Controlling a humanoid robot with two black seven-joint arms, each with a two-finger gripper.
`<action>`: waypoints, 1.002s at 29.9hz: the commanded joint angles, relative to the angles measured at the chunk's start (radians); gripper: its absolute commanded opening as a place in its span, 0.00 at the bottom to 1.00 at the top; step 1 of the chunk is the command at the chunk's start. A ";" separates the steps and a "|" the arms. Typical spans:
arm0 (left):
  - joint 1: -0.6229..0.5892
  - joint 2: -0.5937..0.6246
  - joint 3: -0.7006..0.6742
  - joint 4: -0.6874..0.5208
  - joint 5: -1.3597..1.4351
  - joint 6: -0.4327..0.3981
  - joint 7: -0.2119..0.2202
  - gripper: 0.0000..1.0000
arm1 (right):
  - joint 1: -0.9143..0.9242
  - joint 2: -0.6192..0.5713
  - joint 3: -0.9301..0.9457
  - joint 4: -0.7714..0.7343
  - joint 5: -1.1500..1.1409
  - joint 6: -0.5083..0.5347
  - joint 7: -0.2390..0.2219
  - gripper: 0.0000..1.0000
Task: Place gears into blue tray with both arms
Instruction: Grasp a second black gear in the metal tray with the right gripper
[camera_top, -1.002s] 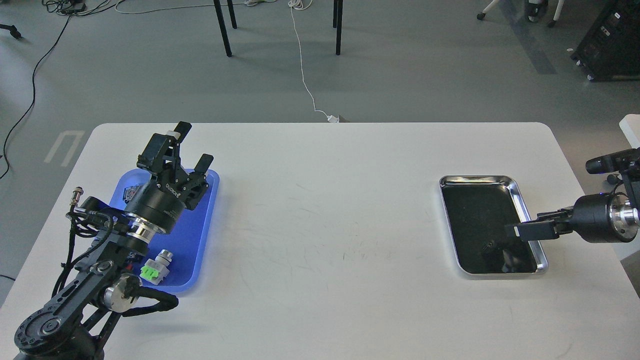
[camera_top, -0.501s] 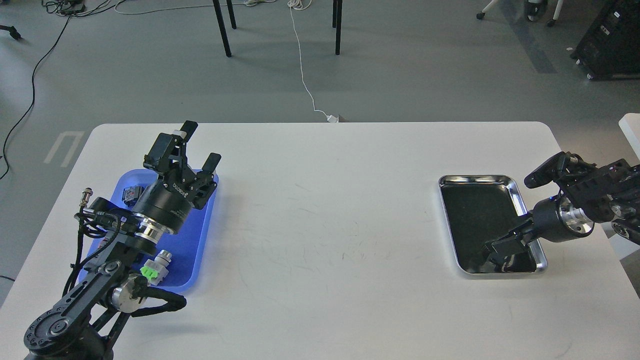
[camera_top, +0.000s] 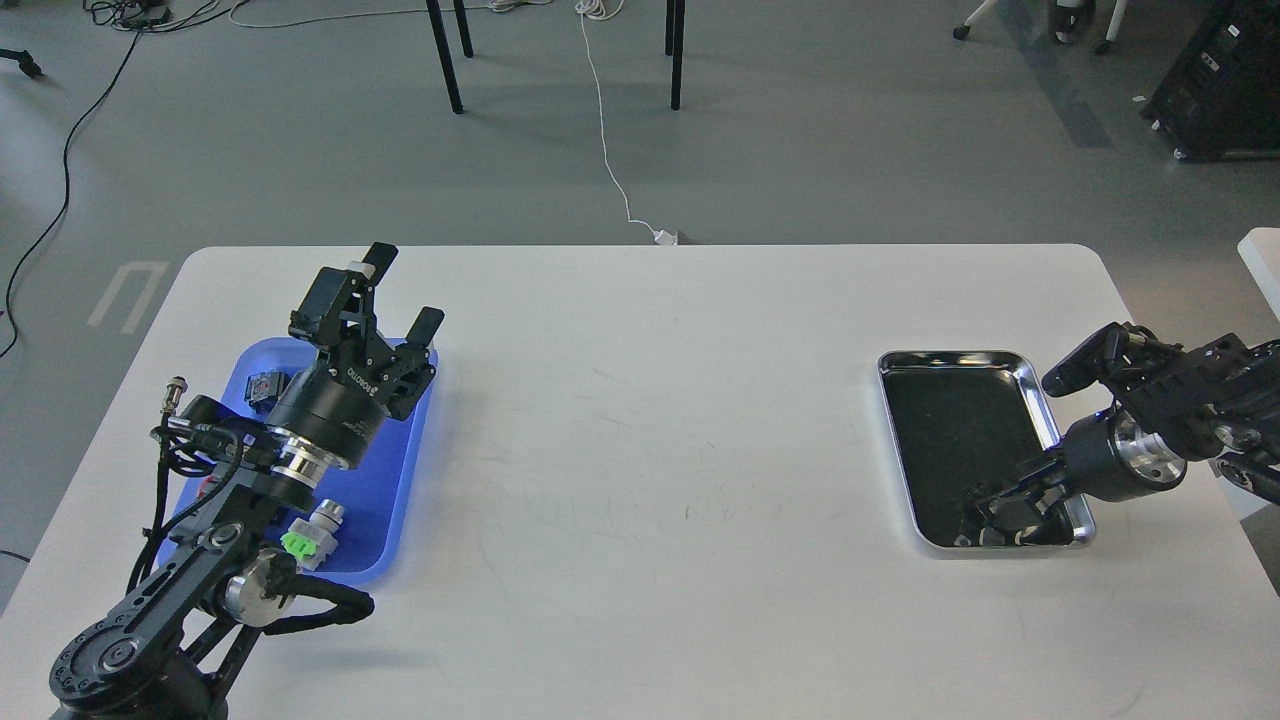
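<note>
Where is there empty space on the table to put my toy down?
The big white stretch of table between the blue tray and the silver metal tray is bare. The blue tray is crowded: the left gripper hovers there above a green push-button switch. The right gripper is dipped into the silver tray.

ROBOTIQ on left gripper (camera_top: 392, 296) body

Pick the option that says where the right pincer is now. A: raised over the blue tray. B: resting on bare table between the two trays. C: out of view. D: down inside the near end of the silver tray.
D: the right pincer reaches down into the near end of the silver tray, over its dark inside, far from the blue tray on the other side of the table.
</note>
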 joint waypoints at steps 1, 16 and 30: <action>0.000 -0.003 0.000 0.000 0.000 0.000 0.000 0.98 | 0.000 0.018 0.000 -0.007 0.001 0.000 0.000 0.59; -0.002 -0.001 -0.002 0.000 0.000 0.000 -0.001 0.98 | 0.026 0.061 -0.035 -0.045 0.001 0.000 0.000 0.44; -0.002 -0.001 -0.002 0.000 0.000 -0.012 -0.002 0.98 | 0.052 0.061 -0.055 -0.042 0.000 0.000 0.000 0.17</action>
